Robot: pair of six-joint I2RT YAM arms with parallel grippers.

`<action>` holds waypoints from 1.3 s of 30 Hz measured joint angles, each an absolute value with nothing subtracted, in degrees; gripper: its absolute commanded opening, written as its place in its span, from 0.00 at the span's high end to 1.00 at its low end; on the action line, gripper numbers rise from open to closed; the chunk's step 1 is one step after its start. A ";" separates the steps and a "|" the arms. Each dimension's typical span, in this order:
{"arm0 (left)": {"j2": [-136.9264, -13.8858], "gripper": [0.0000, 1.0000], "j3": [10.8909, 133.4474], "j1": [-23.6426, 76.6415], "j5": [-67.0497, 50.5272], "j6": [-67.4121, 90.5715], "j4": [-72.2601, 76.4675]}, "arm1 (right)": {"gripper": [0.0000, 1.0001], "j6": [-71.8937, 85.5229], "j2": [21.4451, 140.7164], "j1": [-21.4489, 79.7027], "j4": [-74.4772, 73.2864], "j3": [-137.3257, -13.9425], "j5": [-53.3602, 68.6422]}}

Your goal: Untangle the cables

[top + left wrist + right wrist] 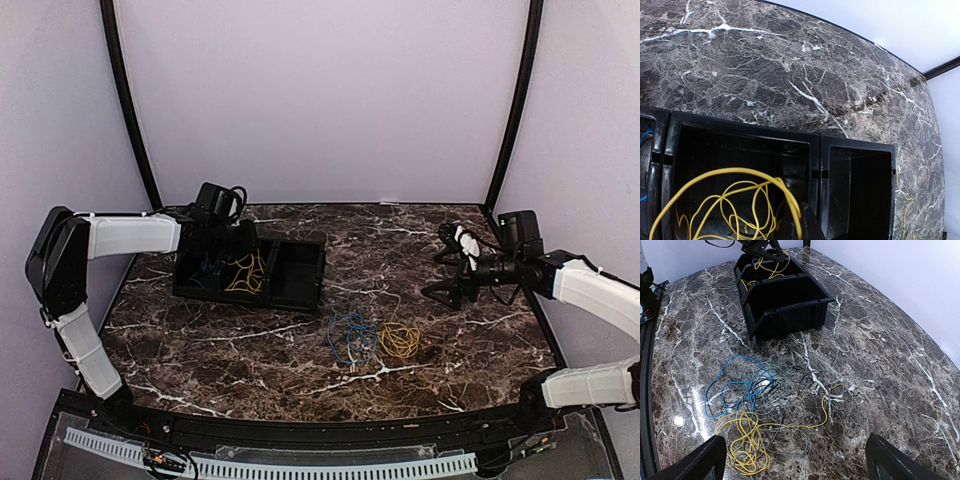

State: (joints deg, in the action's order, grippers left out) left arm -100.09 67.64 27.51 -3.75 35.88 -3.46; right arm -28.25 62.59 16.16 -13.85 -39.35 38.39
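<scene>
A black three-compartment bin (300, 288) stands at the back left. My left gripper (228, 248) hangs over its middle compartment. In the left wrist view a thick loop of yellow cable (740, 172) rises close to the camera and ends beside my one visible finger (812, 227), so the cable looks held. More yellow coils lie in that compartment (765, 262). On the table, a blue cable (735, 385), a second yellow cable (742, 450) and a dark thin cable (805, 448) lie tangled together (375, 338). My right gripper (797, 467) is open above and right of them, holding nothing.
Blue wire shows in the bin's left compartment (644, 137). The bin's right compartment (865, 190) holds nothing. The marble table (250, 350) ends at a black frame at the near edge (300, 425). White walls close in the back and sides.
</scene>
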 measured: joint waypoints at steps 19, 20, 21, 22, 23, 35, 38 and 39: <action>-109.21 0.80 68.53 27.66 3.75 39.92 -2.61 | 0.01 -29.15 63.94 16.16 -15.18 -39.38 38.39; -109.21 0.78 68.53 27.68 3.75 39.70 -2.63 | 0.01 -29.26 64.05 16.16 -15.27 -39.38 38.39; -109.21 0.74 68.53 27.73 3.75 39.51 -2.63 | 0.02 -29.32 64.16 16.16 -15.38 -39.38 38.39; -109.21 0.72 68.53 27.79 3.81 39.22 -2.74 | 0.01 -29.41 64.20 16.16 -15.46 -39.38 38.39; -109.21 0.70 68.53 27.90 4.01 39.05 -2.90 | 0.01 -29.50 64.25 16.16 -15.51 -39.38 38.39; -103.66 0.66 68.53 29.17 6.42 37.23 -8.05 | 0.01 -29.76 64.77 16.16 -16.32 -39.42 38.35; -99.39 0.66 68.53 29.17 6.92 36.73 -8.73 | 0.01 -29.76 64.77 16.16 -16.34 -39.42 38.33; -98.00 0.66 68.53 29.17 7.11 36.60 -8.88 | 0.01 -29.78 64.77 16.16 -16.36 -39.42 38.33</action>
